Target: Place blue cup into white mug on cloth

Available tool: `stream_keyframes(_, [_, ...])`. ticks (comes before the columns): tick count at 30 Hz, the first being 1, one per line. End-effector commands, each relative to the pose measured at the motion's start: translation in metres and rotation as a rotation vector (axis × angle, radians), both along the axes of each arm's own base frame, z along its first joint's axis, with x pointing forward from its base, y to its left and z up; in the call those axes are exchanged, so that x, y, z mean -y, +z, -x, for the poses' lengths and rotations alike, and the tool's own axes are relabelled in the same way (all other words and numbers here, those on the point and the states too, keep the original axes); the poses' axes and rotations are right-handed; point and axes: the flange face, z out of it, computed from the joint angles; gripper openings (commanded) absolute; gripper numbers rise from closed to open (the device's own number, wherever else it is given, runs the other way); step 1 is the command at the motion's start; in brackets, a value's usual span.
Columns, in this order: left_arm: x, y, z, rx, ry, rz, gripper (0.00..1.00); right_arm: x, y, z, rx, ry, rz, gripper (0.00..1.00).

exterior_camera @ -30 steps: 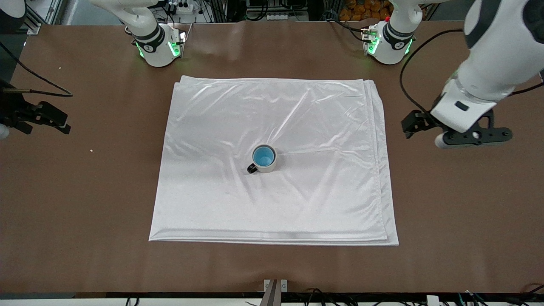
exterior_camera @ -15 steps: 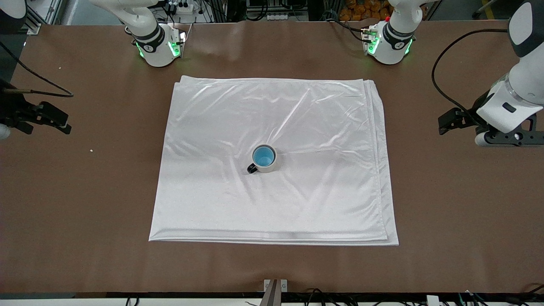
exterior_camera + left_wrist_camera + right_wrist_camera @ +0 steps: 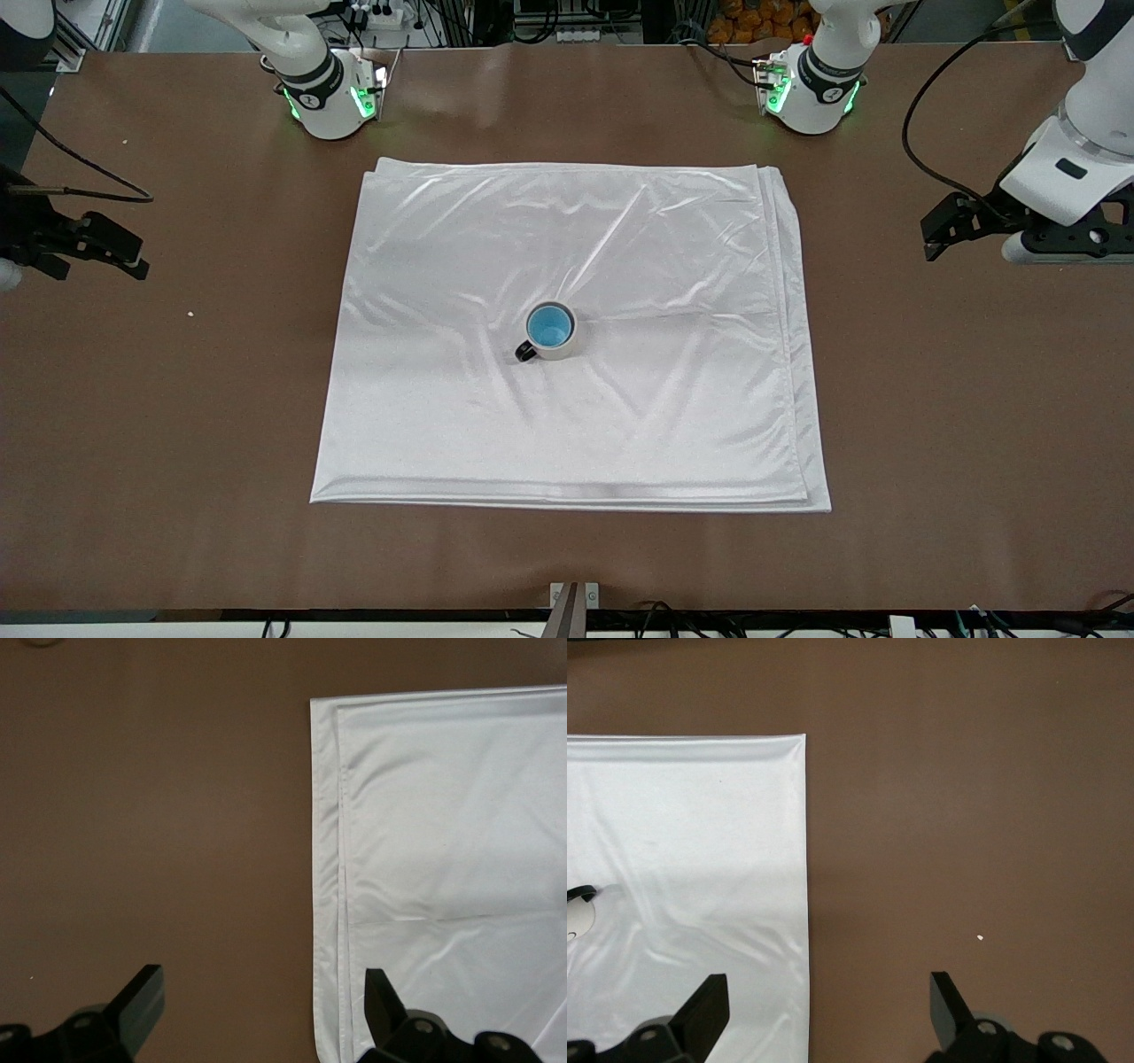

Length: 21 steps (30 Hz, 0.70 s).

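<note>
The blue cup [image 3: 549, 326] sits upright inside the white mug [image 3: 562, 343], its light-blue interior and rim filling the mug's mouth so that only a thin cream band of the mug's wall shows around it. The white mug stands upright near the middle of the cloth [image 3: 673, 416], somewhat nearer the front camera than the cloth's centre, with its dark loop handle pointing toward the right arm's end of the table and slightly toward the front camera. The cloth is a large, shiny white rectangle lying flat on the table, folded in layers whose stacked edges show along the side toward the left arm's end, with soft creases across its surface.
</note>
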Motion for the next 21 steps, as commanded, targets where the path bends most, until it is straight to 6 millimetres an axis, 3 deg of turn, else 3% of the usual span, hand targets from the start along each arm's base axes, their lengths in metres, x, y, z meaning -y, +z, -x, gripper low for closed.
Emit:
stream_keyframes(1, [-0.021,0.011,0.003,0.024,-0.032,-0.031,1.00,-0.001,0.003,0.005,0.006,0.009,-0.015,1.00])
stream_keyframes(12, [-0.038,0.033,0.000,0.051,-0.014,-0.028,1.00,0.000,0.004,0.006,0.008,0.008,-0.015,1.00])
stream_keyframes(21, [-0.046,0.034,0.000,0.039,0.003,-0.027,1.00,-0.001,0.003,0.005,0.008,0.009,-0.013,1.00])
